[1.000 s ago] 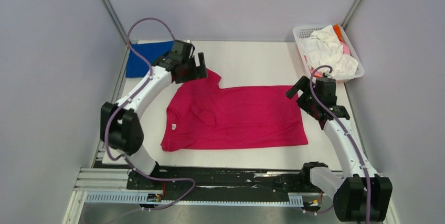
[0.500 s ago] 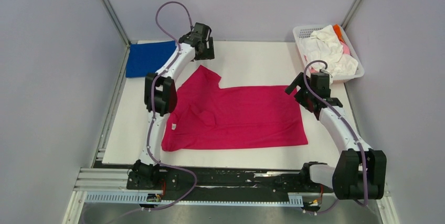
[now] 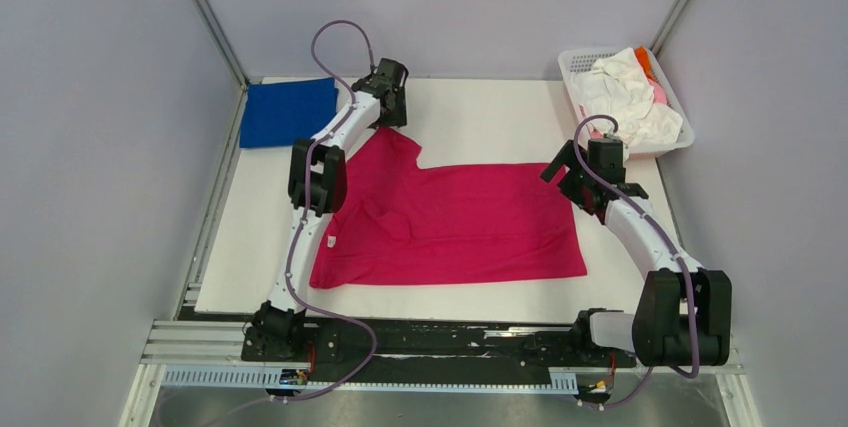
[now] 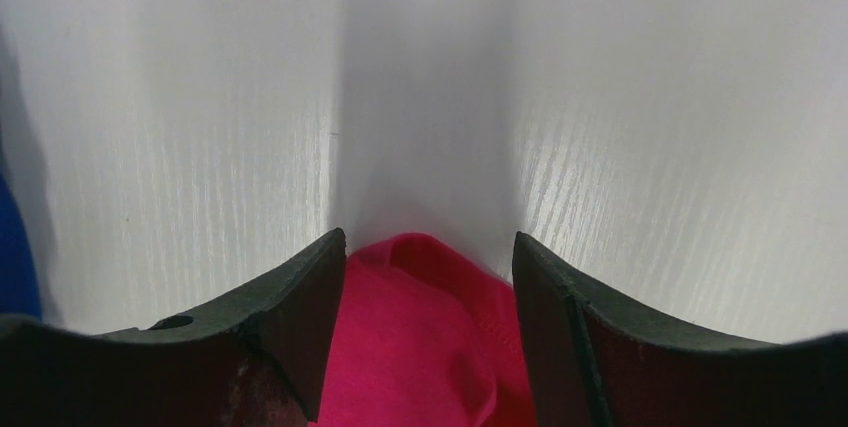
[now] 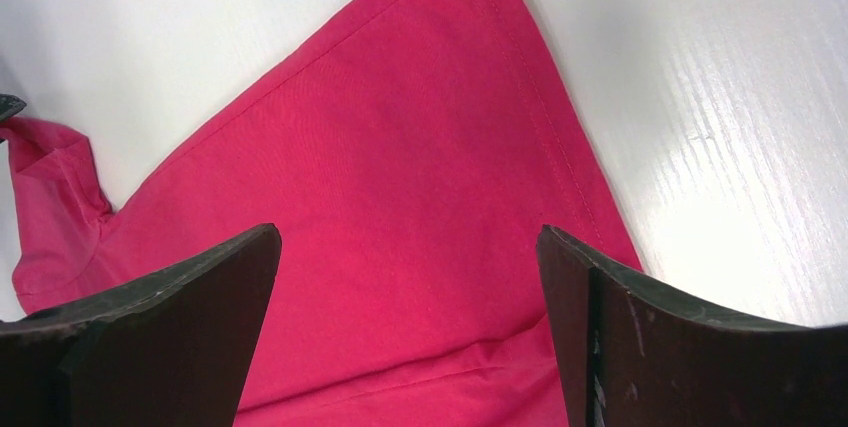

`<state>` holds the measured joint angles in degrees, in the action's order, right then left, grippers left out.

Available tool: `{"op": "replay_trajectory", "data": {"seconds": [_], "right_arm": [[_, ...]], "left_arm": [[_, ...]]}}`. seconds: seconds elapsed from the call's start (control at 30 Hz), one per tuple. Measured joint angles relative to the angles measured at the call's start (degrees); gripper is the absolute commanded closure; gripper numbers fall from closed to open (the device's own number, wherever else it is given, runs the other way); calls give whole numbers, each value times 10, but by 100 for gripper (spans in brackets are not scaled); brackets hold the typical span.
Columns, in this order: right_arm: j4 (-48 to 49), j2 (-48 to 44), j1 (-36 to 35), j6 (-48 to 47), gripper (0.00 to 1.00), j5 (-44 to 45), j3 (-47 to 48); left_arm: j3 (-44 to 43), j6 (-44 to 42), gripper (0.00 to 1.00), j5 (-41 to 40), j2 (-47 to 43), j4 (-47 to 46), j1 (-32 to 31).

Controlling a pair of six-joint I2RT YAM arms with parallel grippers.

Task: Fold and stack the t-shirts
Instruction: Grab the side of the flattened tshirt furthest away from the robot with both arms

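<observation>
The magenta-red t-shirt (image 3: 450, 222) lies spread flat on the white table, with its white neck label (image 3: 331, 240) at the left. My left gripper (image 3: 392, 117) is open at the shirt's far-left sleeve. In the left wrist view the sleeve tip (image 4: 430, 347) sits between the open jaws of the gripper (image 4: 430, 247). My right gripper (image 3: 566, 179) is open over the shirt's far-right corner. In the right wrist view the cloth (image 5: 400, 147) lies below that gripper (image 5: 408, 237). A folded royal-blue t-shirt (image 3: 290, 112) lies at the far left.
A white lattice basket (image 3: 578, 59) at the far right holds crumpled white (image 3: 620, 92), pink and orange shirts. Grey walls with metal posts close in the table on three sides. A black rail runs along the near edge.
My left arm has stretched out toward the far side, and its gripper has moved right to the sleeve's far tip. My right gripper has shifted slightly away. The shirt has not moved.
</observation>
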<state>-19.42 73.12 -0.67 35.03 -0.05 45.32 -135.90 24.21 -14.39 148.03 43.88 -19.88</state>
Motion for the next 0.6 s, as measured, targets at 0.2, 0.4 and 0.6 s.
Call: {"op": "replay_trajectory", "data": {"seconds": [0.2, 0.4, 0.6], "right_arm": [[0, 1, 0, -3, 0, -5, 0], [0, 11, 0, -7, 0, 1, 0], [0, 43, 0, -10, 0, 12, 18]], "left_arm": [[-2, 7, 44, 2, 0, 3, 0], [1, 15, 65, -1, 0, 11, 0], [5, 21, 93, -13, -2, 18, 0]]}}
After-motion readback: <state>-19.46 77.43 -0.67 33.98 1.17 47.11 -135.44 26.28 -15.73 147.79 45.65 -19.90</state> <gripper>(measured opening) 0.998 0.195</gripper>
